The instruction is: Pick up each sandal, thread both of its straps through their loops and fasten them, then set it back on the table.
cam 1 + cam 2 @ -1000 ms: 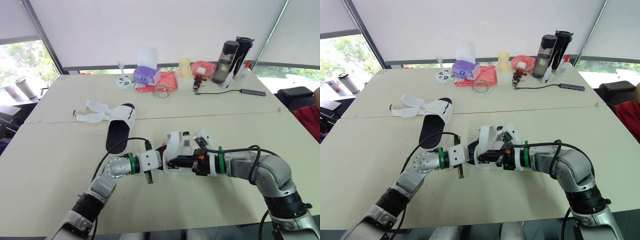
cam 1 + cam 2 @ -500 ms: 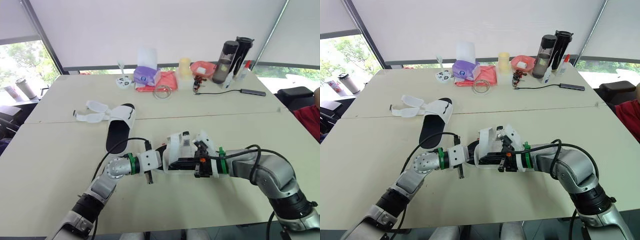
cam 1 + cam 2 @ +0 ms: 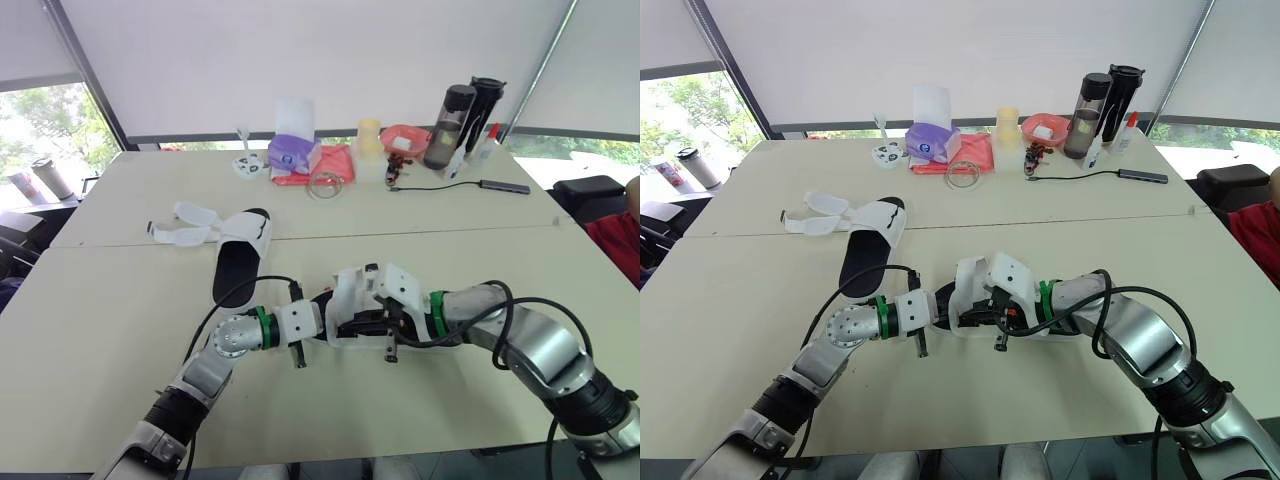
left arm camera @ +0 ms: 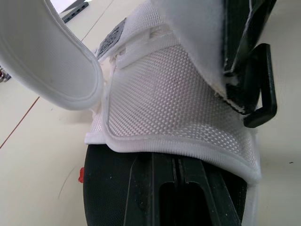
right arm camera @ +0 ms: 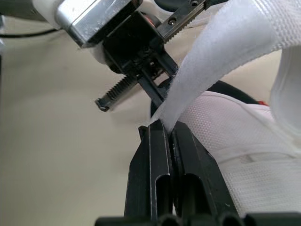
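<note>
One white sandal with a black sole (image 3: 240, 252) lies on the table at the left, both straps open and splayed. The second sandal (image 3: 352, 305) is held between my grippers just above the table near the middle. In the left wrist view my left gripper (image 4: 174, 165) is shut on nothing, its fingers tucked in over the black sole, under the white mesh upper (image 4: 174, 94). My right gripper (image 5: 165, 128) is shut on the tip of a white strap (image 5: 225, 61), which arches up over the upper. It sits close to the left gripper (image 3: 316, 320).
Along the table's far edge stand a purple tissue box (image 3: 293, 152), a red bowl (image 3: 405, 135), two dark bottles (image 3: 462, 110) and a black cable (image 3: 445, 183). A person's red sleeve (image 3: 622, 240) is at the right edge.
My right wrist has turned while the gripper stayed nearly in place, holding the strap across the sandal's upper. The left arm and the other sandal have stayed put.
</note>
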Tool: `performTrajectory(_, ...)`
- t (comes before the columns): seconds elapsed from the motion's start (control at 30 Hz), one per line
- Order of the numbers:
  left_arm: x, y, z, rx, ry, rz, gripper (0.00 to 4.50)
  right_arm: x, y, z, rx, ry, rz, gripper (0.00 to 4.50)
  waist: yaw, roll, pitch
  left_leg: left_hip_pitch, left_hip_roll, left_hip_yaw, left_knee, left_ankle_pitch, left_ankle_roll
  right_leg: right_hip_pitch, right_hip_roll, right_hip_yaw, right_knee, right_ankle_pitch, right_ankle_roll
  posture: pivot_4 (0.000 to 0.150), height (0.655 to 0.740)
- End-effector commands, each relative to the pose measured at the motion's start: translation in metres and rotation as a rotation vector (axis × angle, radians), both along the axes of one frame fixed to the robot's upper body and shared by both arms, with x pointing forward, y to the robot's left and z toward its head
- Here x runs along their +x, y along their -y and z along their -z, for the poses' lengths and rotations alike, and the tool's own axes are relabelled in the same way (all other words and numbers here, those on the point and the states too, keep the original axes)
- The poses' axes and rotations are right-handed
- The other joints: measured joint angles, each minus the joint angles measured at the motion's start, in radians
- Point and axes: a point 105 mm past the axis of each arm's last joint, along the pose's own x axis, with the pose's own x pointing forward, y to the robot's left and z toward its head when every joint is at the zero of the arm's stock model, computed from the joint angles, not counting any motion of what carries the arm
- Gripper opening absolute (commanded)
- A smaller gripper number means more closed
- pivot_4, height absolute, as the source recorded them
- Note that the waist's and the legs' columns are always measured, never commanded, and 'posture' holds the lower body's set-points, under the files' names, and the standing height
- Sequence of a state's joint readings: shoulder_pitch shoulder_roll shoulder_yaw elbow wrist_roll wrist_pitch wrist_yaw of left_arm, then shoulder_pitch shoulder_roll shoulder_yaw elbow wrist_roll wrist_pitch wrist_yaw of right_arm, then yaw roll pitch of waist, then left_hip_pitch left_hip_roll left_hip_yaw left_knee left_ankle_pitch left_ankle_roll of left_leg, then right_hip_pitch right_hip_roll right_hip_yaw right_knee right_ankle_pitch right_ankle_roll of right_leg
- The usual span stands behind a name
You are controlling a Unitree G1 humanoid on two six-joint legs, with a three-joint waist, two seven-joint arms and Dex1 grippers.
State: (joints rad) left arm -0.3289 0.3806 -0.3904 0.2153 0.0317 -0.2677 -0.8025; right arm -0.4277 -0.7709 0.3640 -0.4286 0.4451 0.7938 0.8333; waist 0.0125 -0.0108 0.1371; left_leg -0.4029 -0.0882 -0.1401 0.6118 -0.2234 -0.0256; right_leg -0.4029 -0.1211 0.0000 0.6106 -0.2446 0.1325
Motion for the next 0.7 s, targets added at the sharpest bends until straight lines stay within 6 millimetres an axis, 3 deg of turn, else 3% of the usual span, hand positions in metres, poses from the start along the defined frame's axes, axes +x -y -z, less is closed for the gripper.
performTrajectory(0.03, -0.004, -0.020, 0.041, 0.124, -0.122, -0.054, 0.00, -0.006, 0.017, 0.038, -0.134, -0.111, 0.037, 0.05, 0.000, 0.000, 0.000, 0.000, 0.000, 0.000, 0.000, 0.000, 0.000, 0.000, 0.000, 0.000, 0.000, 0.000, 0.000, 0.150, 0.7400)
performTrajectory(0.2, -0.003, -0.018, 0.041, 0.121, -0.121, -0.056, 0.00, -0.012, 0.013, 0.038, -0.112, -0.145, -0.014, 0.05, 0.001, 0.000, -0.001, 0.000, 0.000, 0.000, 0.000, 0.000, 0.000, 0.000, 0.000, 0.000, 0.000, 0.000, 0.000, 0.150, 0.7400)
performTrajectory(0.37, -0.002, -0.018, 0.042, 0.120, -0.121, -0.059, 0.00, -0.030, 0.018, 0.036, -0.110, -0.218, -0.095, 0.05, 0.005, 0.001, -0.003, 0.000, 0.000, 0.000, 0.000, 0.000, 0.000, 0.000, -0.001, 0.000, -0.001, 0.000, 0.000, 0.150, 0.7400)
performTrajectory(0.7, -0.001, -0.017, 0.043, 0.118, -0.121, -0.062, 0.00, -0.024, 0.020, 0.035, -0.110, -0.213, -0.081, 0.05, 0.006, 0.002, -0.003, -0.002, -0.002, -0.001, -0.001, -0.001, 0.002, 0.001, -0.001, -0.002, -0.013, 0.000, 0.001, 0.150, 0.7400)
